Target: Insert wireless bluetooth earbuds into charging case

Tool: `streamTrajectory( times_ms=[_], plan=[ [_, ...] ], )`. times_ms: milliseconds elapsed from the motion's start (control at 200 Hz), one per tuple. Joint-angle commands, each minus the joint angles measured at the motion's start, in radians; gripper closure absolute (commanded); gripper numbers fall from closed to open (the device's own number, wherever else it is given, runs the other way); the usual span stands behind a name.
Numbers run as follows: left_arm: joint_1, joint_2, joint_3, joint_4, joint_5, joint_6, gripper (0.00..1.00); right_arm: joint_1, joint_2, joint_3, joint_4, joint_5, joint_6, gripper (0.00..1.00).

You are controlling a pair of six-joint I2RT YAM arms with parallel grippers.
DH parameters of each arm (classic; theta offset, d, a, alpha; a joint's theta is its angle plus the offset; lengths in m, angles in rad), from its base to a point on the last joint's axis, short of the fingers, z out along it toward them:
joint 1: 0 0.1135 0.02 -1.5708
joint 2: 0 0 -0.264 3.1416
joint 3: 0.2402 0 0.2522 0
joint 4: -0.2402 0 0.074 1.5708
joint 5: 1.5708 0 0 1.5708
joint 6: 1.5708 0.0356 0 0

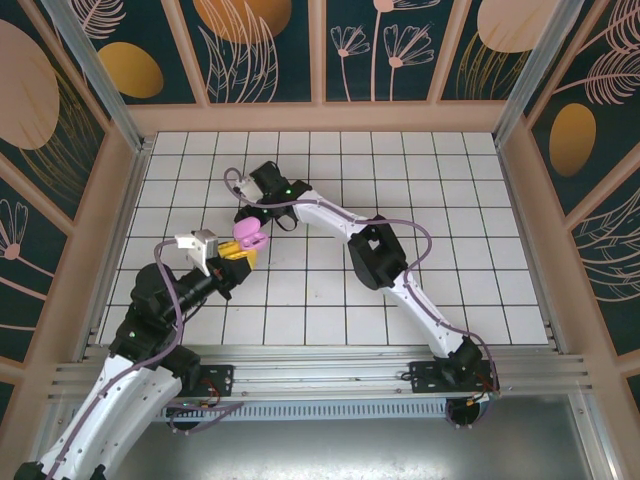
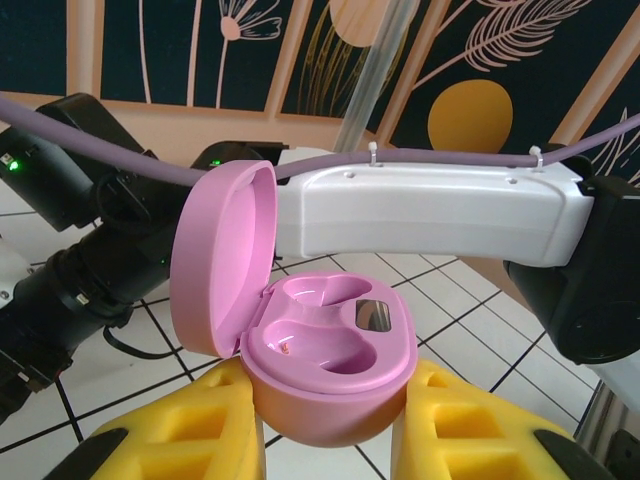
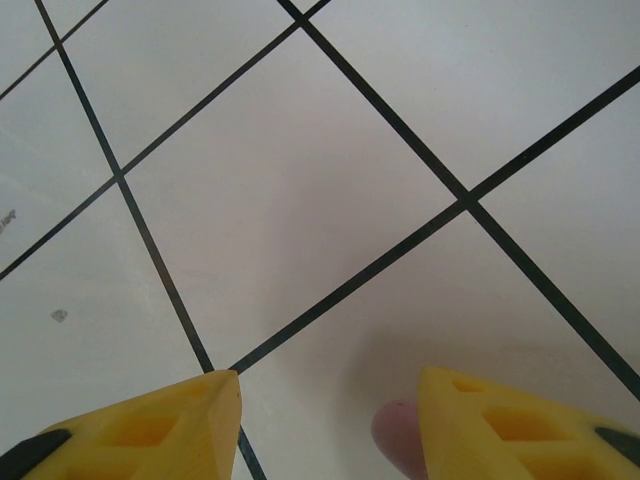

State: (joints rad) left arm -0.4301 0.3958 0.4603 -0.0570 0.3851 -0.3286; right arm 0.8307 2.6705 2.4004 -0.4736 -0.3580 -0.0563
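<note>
Charging case (image 2: 300,325), pink, lid standing open at its left, two wells facing up: sitting clamped between the yellow jaws of the left gripper (image 2: 330,372), over the left part of the white tiled worktop (image 1: 450,200). Right gripper (image 3: 330,395): hovering just beyond the case, jaws standing apart over tile. Pale pink rounded shape (image 3: 392,445): sitting against one finger, cut off by the edge; cannot tell whether it is an earbud.

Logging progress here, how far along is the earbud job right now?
Done: pink case open, clamped in the left gripper. No bud is seated; both wells are empty. In hand: the open right gripper hovers by a small pink thing, likely a bud. Left: every insertion.
</note>
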Motion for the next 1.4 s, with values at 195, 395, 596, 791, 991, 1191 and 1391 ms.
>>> streamTrajectory(
  times_ms=[195,395,596,791,991,1191,1391],
  plan=[
    [0.005,-0.024,-0.008,0.025,0.015,-0.023,1.00,0.022,0.022,0.030,-0.031,0.059,-0.104,0.52],
    [0.005,-0.020,-0.012,0.031,0.015,-0.024,1.00,0.023,0.022,0.028,-0.073,0.110,-0.138,0.52],
    [0.006,-0.018,-0.012,0.031,0.015,-0.023,1.00,0.023,0.022,0.027,-0.081,0.131,-0.143,0.51],
    [0.006,-0.018,-0.012,0.029,0.015,-0.021,1.00,0.018,0.020,0.024,-0.106,0.159,-0.135,0.51],
    [0.005,-0.016,-0.015,0.037,0.017,-0.019,1.00,-0.004,0.001,-0.008,-0.114,0.172,-0.097,0.52],
    [0.006,-0.012,-0.011,0.039,0.018,-0.016,1.00,-0.010,-0.013,-0.033,-0.114,0.169,-0.090,0.55],
    [0.005,-0.009,-0.011,0.036,0.016,-0.008,1.00,-0.013,-0.022,-0.052,-0.104,0.167,-0.067,0.62]
  ],
)
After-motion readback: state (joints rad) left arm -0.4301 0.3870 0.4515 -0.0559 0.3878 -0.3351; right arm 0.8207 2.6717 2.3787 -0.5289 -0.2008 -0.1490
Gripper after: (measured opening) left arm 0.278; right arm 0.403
